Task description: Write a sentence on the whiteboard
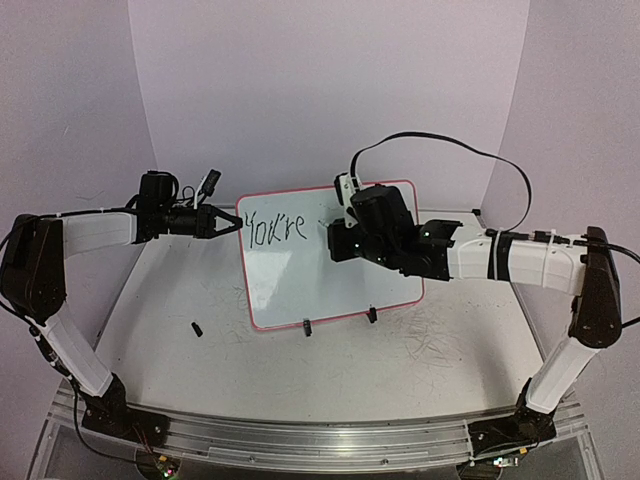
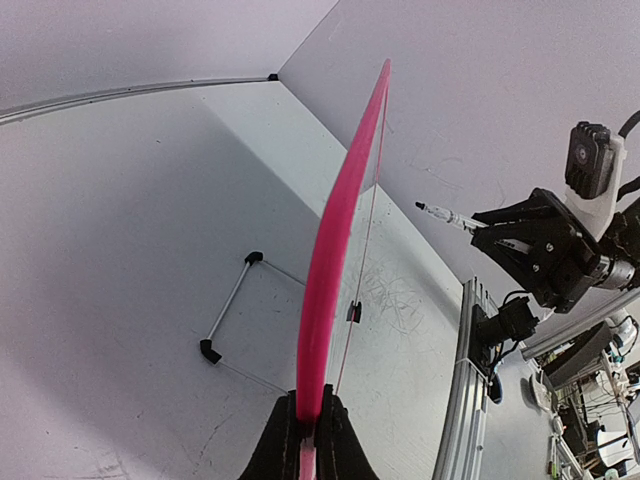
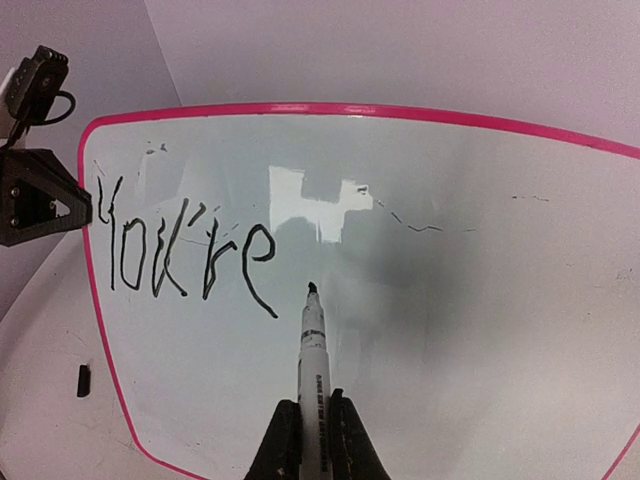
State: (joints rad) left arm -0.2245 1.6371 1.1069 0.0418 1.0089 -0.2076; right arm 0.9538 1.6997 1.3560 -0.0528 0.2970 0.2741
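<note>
Marker (image 3: pixel 313 345) pinched in our right gripper (image 3: pixel 313 408) could smear the sentence (image 3: pixel 185 252) if the whiteboard (image 3: pixel 450 300), clamped by our left gripper (image 2: pixel 308 408), flexes.

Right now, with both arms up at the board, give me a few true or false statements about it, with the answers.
1. The whiteboard carries the writing "You're". True.
2. The right pincer holds the marker. True.
3. The left pincer hangs open, away from the whiteboard. False: it is shut on the left rim.
4. A small black piece lies on the table, left of the whiteboard. True.
5. The whiteboard lies flat. False: it stands upright on its feet.
</note>
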